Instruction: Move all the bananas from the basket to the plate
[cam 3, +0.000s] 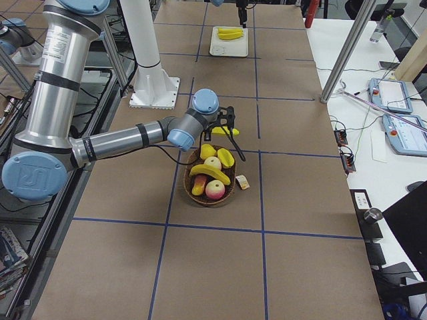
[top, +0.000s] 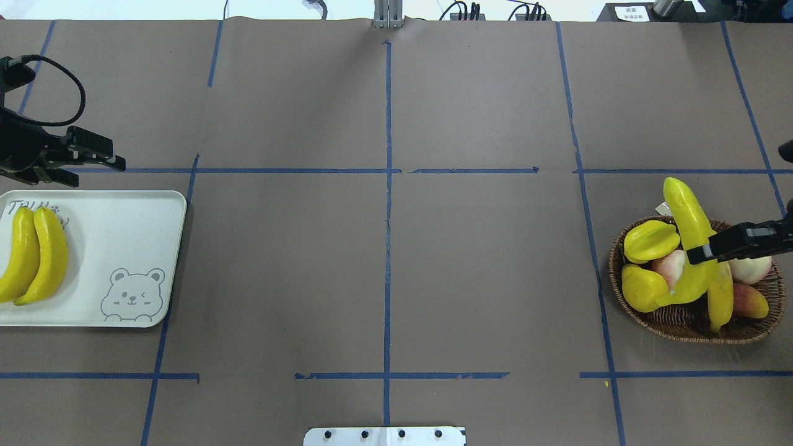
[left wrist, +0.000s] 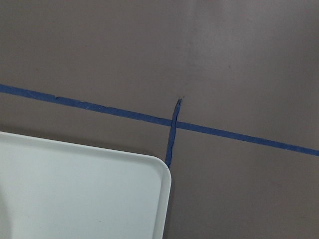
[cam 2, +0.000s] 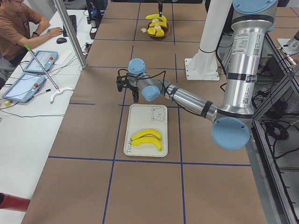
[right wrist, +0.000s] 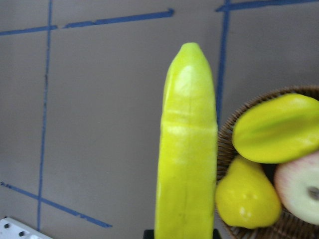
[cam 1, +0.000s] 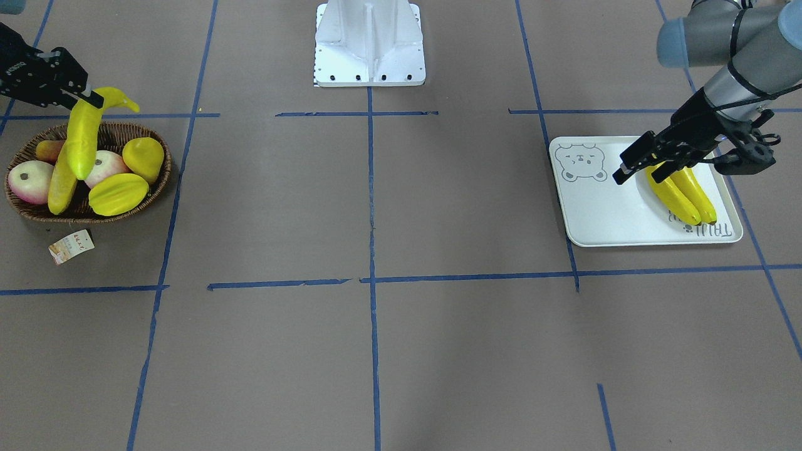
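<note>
On the plate [top: 124, 248], two bananas [top: 37, 254] lay side by side at the lettered end. The basket [top: 694, 327] held a third banana [top: 720, 297], a starfruit [top: 650, 240], a pear [top: 641, 288] and pink-white apples [top: 753, 269]. The right gripper [top: 703, 253] was clamped on the fourth banana [top: 687, 217], which was tilted above the basket. Beyond the plate's far edge hovered the left gripper [top: 98, 174], fingers spread and empty.
</note>
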Available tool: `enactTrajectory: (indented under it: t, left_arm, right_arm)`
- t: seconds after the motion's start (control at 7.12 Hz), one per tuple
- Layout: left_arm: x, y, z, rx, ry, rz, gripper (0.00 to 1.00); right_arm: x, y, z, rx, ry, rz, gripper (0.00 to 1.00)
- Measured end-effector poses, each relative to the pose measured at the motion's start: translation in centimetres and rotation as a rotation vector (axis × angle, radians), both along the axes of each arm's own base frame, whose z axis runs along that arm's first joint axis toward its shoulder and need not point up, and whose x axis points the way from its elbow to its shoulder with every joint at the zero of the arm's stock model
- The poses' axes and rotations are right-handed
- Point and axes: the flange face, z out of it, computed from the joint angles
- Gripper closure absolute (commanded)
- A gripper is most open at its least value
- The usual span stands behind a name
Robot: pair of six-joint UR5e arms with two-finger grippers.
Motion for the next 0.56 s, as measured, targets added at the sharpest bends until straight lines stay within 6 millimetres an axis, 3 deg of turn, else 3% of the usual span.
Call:
enactTrajectory:
  t: [0.28, 0.42, 0.56]
  left_arm:
    - [0.7, -0.4, -1.4, 0.033, 0.042, -0.002, 0.01]
    - [1.9, -0.8, -3.7, 0.036, 0.082, -0.011, 0.01]
    - [3.7, -0.9, -6.7, 0.027, 0.130, -0.011, 0.01]
  right_arm:
    - [-7.2, -5.2, -7.2, 0.122, -0.086, -0.055, 1.00]
    - [-11.5, -6.9, -11.3, 0.143, -0.116, -0.053, 0.99]
    - [-15.9, -7.0, -15.2, 0.153, -0.140, -0.030, 0.99]
